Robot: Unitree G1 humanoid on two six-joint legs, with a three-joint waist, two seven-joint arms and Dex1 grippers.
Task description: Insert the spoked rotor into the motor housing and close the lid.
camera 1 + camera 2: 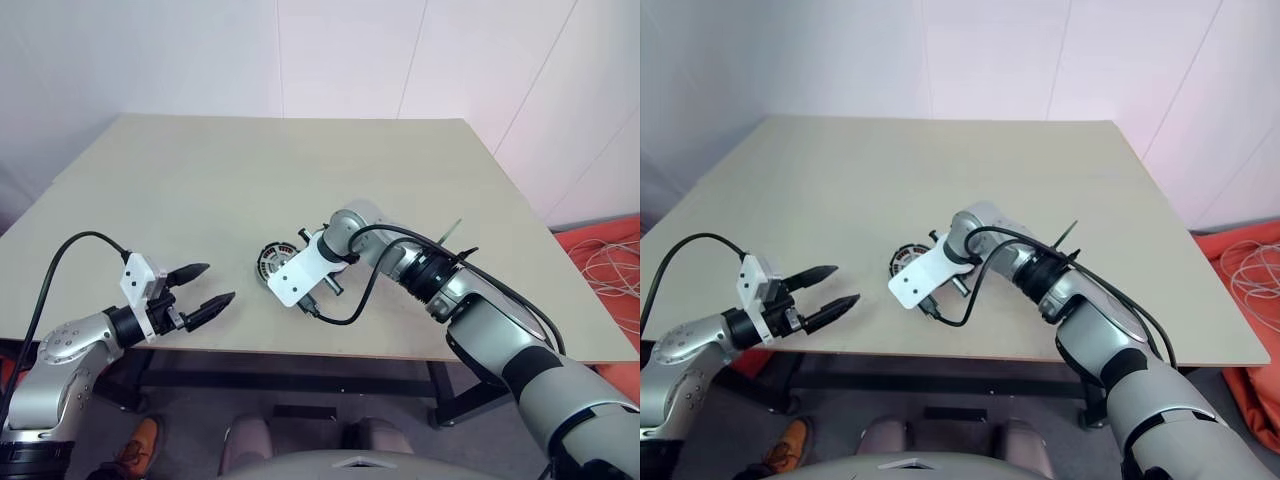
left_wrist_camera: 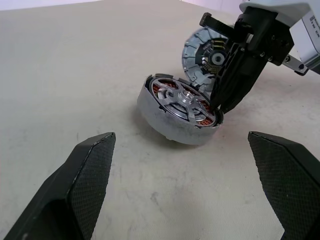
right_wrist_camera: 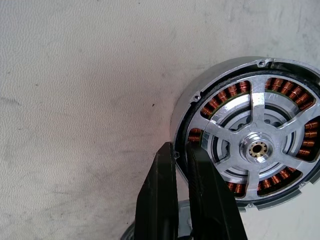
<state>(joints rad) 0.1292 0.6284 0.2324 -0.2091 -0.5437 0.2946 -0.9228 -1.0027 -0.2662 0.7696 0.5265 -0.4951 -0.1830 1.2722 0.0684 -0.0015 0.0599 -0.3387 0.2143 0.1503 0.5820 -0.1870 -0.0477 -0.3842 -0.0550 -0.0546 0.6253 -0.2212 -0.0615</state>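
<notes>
Near the table's (image 1: 150, 180) front edge, the spoked rotor (image 3: 257, 147) sits inside the motor housing (image 2: 167, 120) (copper coils showing between spokes). Right gripper (image 3: 181, 150) pinches the housing rim. Lid (image 2: 200, 52) lies just right of the housing. Left gripper (image 1: 205, 287) hovers spread wide, empty.

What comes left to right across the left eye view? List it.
Left gripper, open, at the table's near edge → motor housing with the rotor in it → right gripper, shut on the housing's rim. The lid overlaps these, so I leave it out.
</notes>
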